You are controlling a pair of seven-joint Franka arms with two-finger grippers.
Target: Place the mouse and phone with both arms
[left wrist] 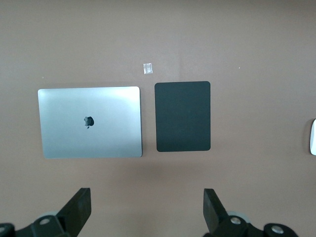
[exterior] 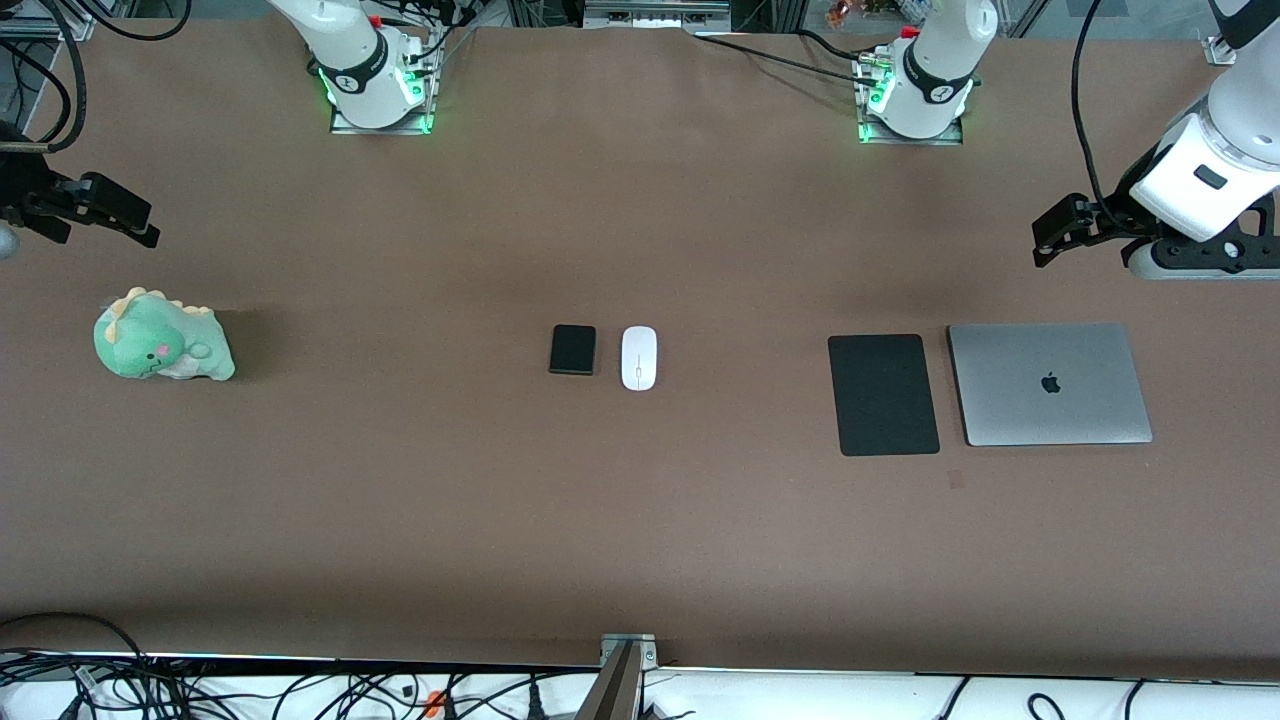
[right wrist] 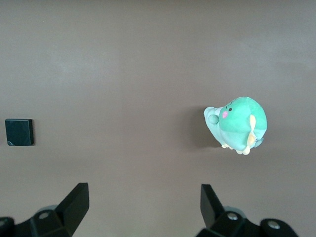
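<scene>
The black phone [exterior: 572,350] and the white mouse [exterior: 638,357] lie side by side at the middle of the table, the phone toward the right arm's end. My left gripper [exterior: 1042,243] hangs open and empty above the table at the left arm's end, far from both. My right gripper [exterior: 150,228] hangs open and empty above the right arm's end. In the left wrist view the gripper [left wrist: 146,197] is open and only the mouse's edge [left wrist: 313,137] shows. In the right wrist view the gripper [right wrist: 143,195] is open and the phone [right wrist: 19,132] shows far off.
A flat black mouse pad [exterior: 882,394] and a closed silver laptop [exterior: 1048,383] lie side by side toward the left arm's end. A green plush dinosaur [exterior: 160,340] sits toward the right arm's end. A small tape patch [exterior: 956,479] lies nearer the front camera than the pad.
</scene>
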